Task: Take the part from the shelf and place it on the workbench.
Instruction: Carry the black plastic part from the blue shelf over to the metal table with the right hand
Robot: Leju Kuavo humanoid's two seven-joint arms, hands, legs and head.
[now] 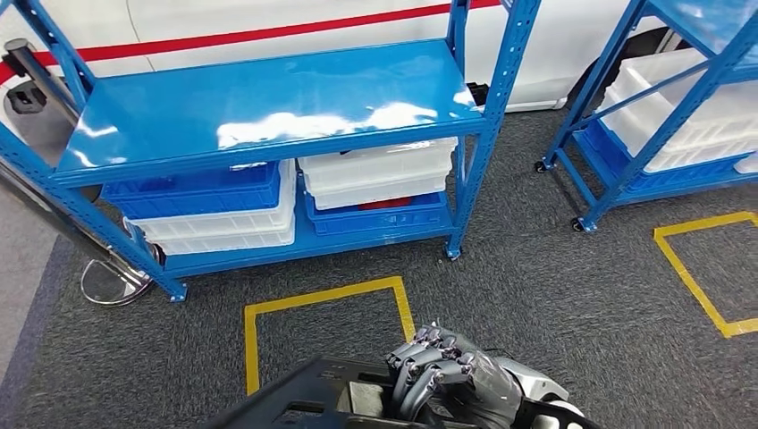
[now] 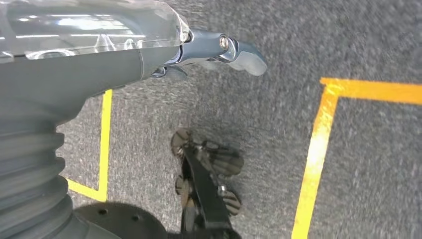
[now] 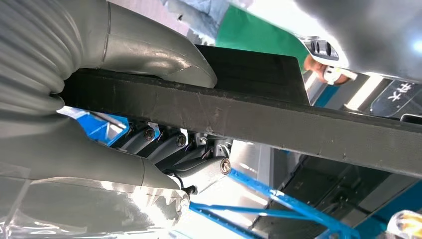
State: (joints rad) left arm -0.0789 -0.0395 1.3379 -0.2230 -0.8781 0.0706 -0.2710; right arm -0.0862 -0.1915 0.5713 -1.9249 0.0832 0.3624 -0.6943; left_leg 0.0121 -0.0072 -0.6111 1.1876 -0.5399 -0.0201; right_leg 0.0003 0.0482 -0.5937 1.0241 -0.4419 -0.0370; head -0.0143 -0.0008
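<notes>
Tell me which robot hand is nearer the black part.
Right. The right robot hand grips the black part; the left robot hand hangs apart over the grey carpet.

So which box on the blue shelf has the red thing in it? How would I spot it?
Find the big blue shelf straight ahead, then look at its lower level, right side. Under the stacked white bins sits a blue crate, showing something red inside. The other blue crate, on the left, sits on top of white bins and shows no red.
</notes>
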